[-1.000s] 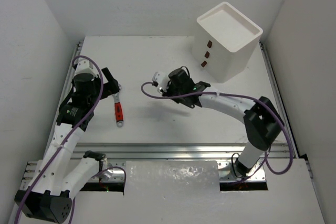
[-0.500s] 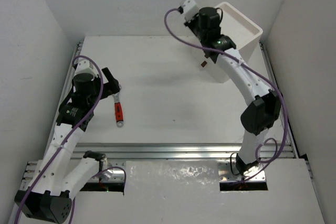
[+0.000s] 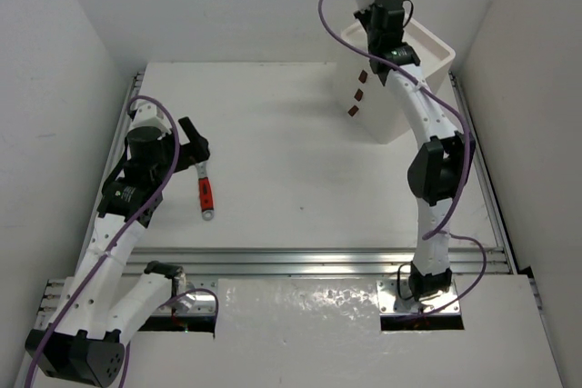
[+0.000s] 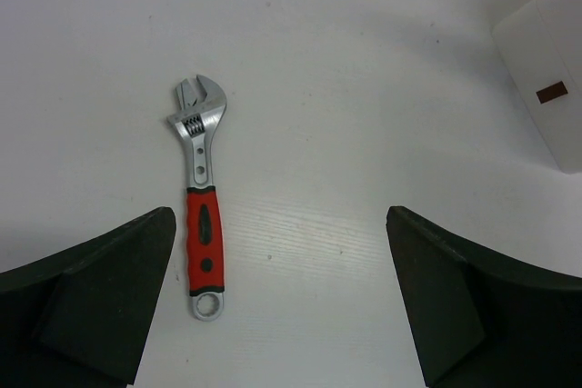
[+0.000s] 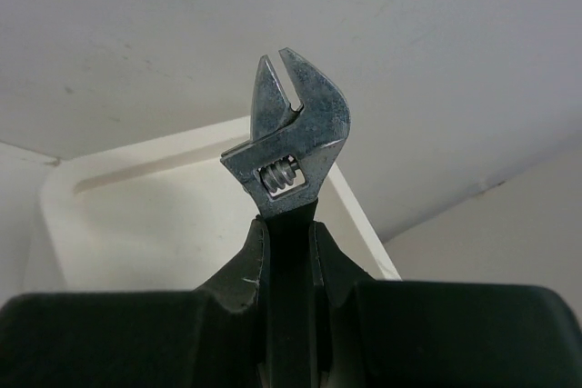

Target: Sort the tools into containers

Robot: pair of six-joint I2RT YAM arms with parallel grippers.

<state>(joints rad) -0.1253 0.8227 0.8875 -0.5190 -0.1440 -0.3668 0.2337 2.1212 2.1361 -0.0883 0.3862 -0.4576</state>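
A red-handled adjustable wrench (image 3: 206, 191) lies on the table at the left; in the left wrist view (image 4: 202, 197) it lies between and beyond my fingers, head away. My left gripper (image 3: 193, 140) is open and empty, high above the table. My right gripper (image 3: 386, 20) is raised over the white drawer unit (image 3: 405, 97) at the back right. It is shut on the black-handled adjustable wrench (image 5: 289, 147), whose steel head sticks out above the unit's recessed tray top (image 5: 145, 224).
The drawer unit shows three dark red tabs (image 3: 357, 94) on its front; its corner with one tab shows in the left wrist view (image 4: 552, 92). White walls close in the table on the left, back and right.
My right arm has swung up from the middle of the table to above the drawer unit's top. The left arm and the red wrench have not moved.
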